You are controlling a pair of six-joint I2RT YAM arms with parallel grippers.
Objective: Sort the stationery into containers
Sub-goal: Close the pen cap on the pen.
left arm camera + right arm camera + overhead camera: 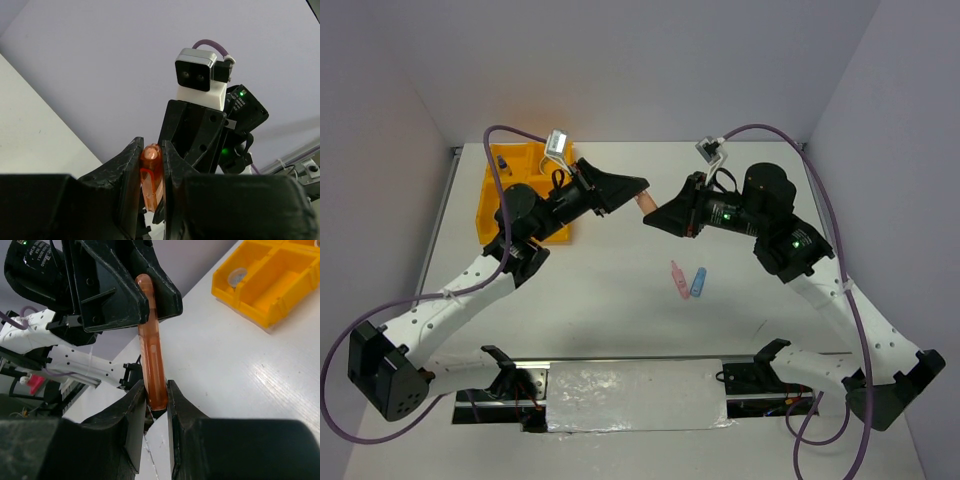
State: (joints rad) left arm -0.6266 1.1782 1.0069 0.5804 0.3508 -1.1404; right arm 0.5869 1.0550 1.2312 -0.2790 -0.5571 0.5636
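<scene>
A pink-orange tapered piece [646, 202] hangs in the air between my two grippers, above the table's middle. My left gripper [640, 188] is shut on one end of it; in the left wrist view the piece [151, 175] sits clamped between the jaws of that gripper [151, 147]. My right gripper [654, 217] is shut on the other end; in the right wrist view the piece [152, 360] rises from that gripper [156, 390] into the left one. A second pink piece [676, 280] and the blue piece [698, 282] lie side by side on the table. The orange-yellow tray [525, 160] is at the far left.
In the right wrist view the tray [250, 305] holds a round clear jar [236, 276] in one compartment. The left arm covers part of the tray in the top view. White walls close the table on three sides.
</scene>
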